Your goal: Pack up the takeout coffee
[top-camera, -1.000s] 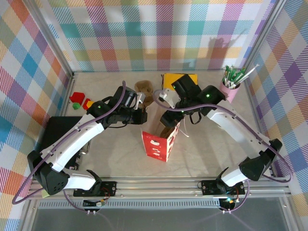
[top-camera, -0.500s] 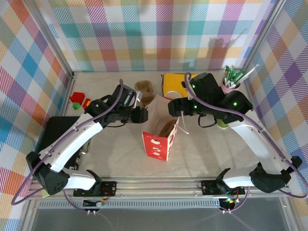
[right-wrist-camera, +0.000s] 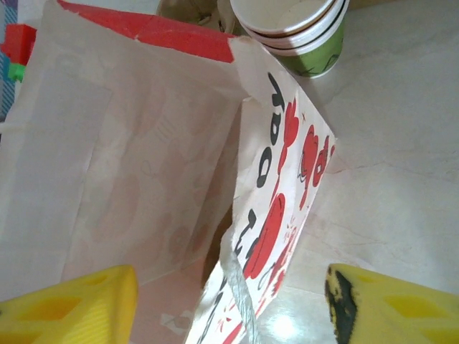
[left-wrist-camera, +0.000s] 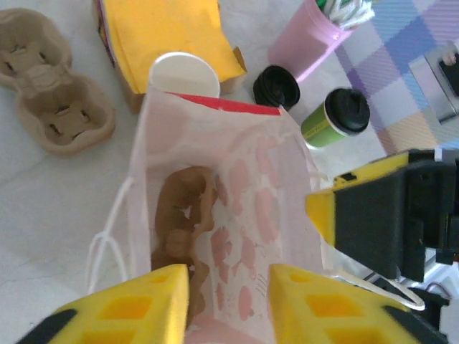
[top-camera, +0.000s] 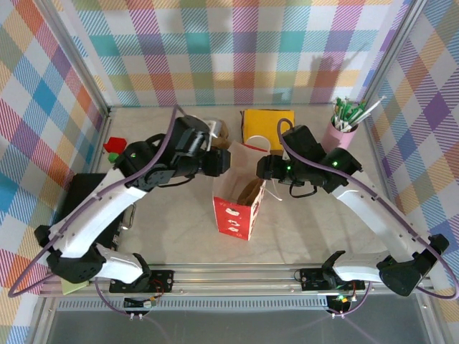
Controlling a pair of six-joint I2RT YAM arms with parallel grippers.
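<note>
A red and white paper bag [top-camera: 233, 215] stands open mid-table with a brown pulp carrier [left-wrist-camera: 183, 215] inside it. My left gripper [left-wrist-camera: 228, 301] [top-camera: 224, 162] hangs open over the bag's left rim and holds nothing. From the other side, my right gripper [right-wrist-camera: 229, 308] [top-camera: 262, 169] stands open astride the bag's printed right wall [right-wrist-camera: 287, 179] and string handle, touching neither. The takeout coffee [left-wrist-camera: 337, 118], a green cup with a black lid, stands on the table beyond the bag, beside a pink cup [left-wrist-camera: 315, 39].
A nested pile of white and green cups [right-wrist-camera: 294, 29] [left-wrist-camera: 184, 74] stands just past the bag's far rim. A second pulp carrier [left-wrist-camera: 54, 107], a yellow box [top-camera: 267, 122] and a loose black lid [left-wrist-camera: 276, 86] sit behind the bag. Red toys [top-camera: 115, 149] lie far left.
My left gripper has opened and shifted up over the bag's rim. My right arm swung out and came back, its gripper now at the bag's right wall and less wide.
</note>
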